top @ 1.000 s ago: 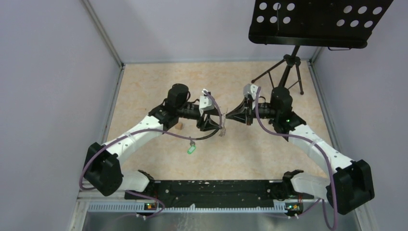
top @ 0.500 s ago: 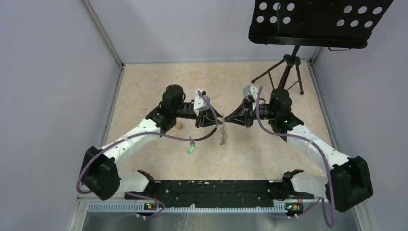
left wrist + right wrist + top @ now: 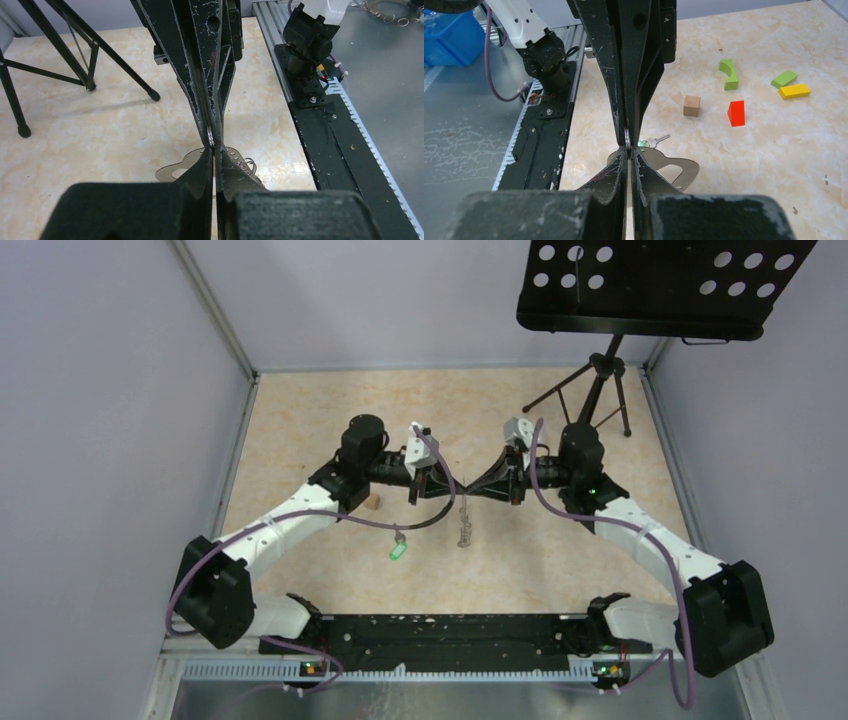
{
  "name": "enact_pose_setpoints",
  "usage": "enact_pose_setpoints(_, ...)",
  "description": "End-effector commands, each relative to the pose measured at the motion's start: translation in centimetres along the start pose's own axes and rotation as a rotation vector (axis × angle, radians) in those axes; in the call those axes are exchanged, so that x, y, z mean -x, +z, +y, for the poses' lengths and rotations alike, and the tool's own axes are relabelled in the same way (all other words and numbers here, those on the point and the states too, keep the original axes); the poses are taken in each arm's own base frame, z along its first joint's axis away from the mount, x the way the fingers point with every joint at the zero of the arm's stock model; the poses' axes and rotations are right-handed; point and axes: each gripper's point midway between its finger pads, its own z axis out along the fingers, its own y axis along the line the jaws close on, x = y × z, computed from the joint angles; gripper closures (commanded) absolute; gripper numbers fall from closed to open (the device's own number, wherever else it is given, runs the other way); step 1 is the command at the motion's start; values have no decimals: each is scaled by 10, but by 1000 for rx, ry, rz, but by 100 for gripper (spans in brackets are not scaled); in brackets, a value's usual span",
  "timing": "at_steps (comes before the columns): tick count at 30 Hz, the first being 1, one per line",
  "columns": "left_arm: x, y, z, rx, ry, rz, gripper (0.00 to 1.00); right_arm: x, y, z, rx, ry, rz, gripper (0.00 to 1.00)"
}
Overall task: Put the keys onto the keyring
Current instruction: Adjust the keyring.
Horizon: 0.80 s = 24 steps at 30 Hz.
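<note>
Over the table's [image 3: 300, 430] middle, raised off it, tip to tip: left gripper [image 3: 214, 157] and right gripper [image 3: 629, 152], each pressed fully together, sharing a pinch on the keyring, a flat metal plate with cut-outs and small rings. Keyring at the gripper tips, key still on the table, so probably a regrasp or line-up step rather than the threading itself.

To do it well: keep one pinch firm and loosen only the other; shift in small moves; leave the small rings clear of both grips; avoid twisting, or risk a drop.

Long axis of the held keyring near-to-far, plate on edge, small rings at the near end. Flat on the table, near and left of the grippers and well apart from them: green-tagged key [image 3: 397, 551], long axis near-to-far, tag at the near end.
</note>
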Motion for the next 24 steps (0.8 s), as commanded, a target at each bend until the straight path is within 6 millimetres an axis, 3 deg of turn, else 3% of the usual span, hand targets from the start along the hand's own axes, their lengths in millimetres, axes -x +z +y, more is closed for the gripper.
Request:
enact_pose_setpoints(1, 14, 2, 2, -30, 78, -38, 100, 5, 3, 3, 34, -55, -7, 100)
enact_pose_setpoints(3, 15, 1, 2, -30, 107, -37, 100, 1, 2, -2, 13, -63, 14, 98)
enact_pose_setpoints(6, 11, -3, 6, 15, 198, 5, 100, -2, -4, -16, -67, -102, 71, 85)
enact_pose_setpoints(12, -9, -17, 5, 95, 485, 117, 100, 8, -24, -32, -173, -143, 67, 64)
enact_pose_setpoints(17, -29, -24, -9, 105, 716, 162, 100, 7, -29, -35, -181, -138, 73, 57)
enact_pose_setpoints(24, -50, -25, -16, 145, 915, 266, 100, -9, -27, -37, -151, -94, 116, 45)
